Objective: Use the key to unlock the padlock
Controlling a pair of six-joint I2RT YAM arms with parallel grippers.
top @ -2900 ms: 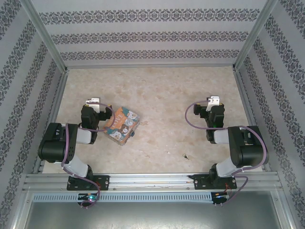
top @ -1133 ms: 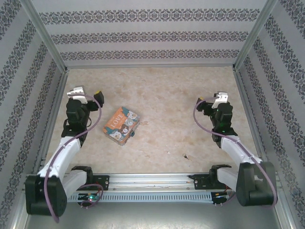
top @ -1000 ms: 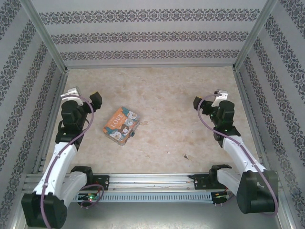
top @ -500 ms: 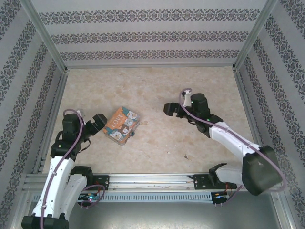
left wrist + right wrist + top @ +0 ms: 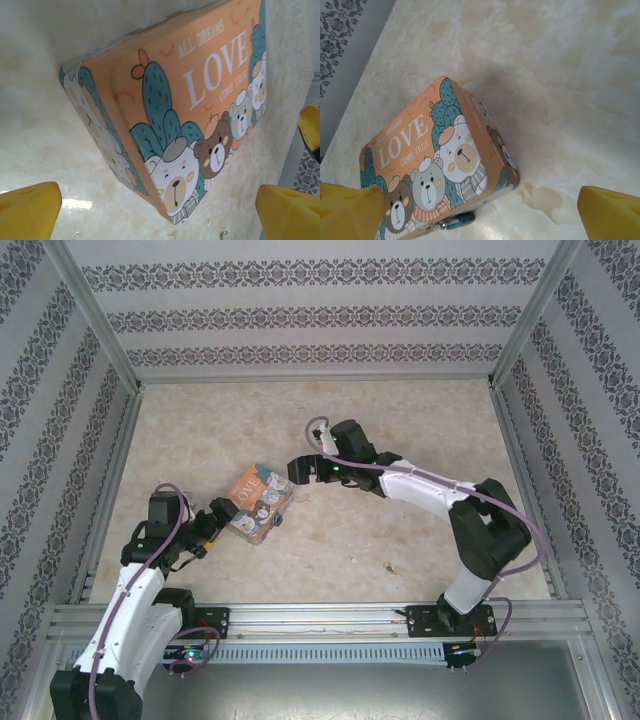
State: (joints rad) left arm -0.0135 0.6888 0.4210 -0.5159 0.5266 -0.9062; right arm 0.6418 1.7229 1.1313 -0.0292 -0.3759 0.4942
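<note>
On either side of the tin (image 5: 256,496), both pairs of jaws stand spread and empty: left gripper (image 5: 216,520) near-left, right gripper (image 5: 300,471) far-right. The padlock (image 5: 460,220) touches the tin's near side; the key (image 5: 389,567) lies well apart on the table (image 5: 400,420).

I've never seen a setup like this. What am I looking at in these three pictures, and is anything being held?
These are two robot arms bolted to a table. The wide picture looks down from above; the other two come from a camera on each wrist. On the table sits a cartoon-bear tin with a tiny teal padlock on its front edge; a small dark key lies apart. The left gripper and right gripper are both open near the tin, holding nothing.
</note>
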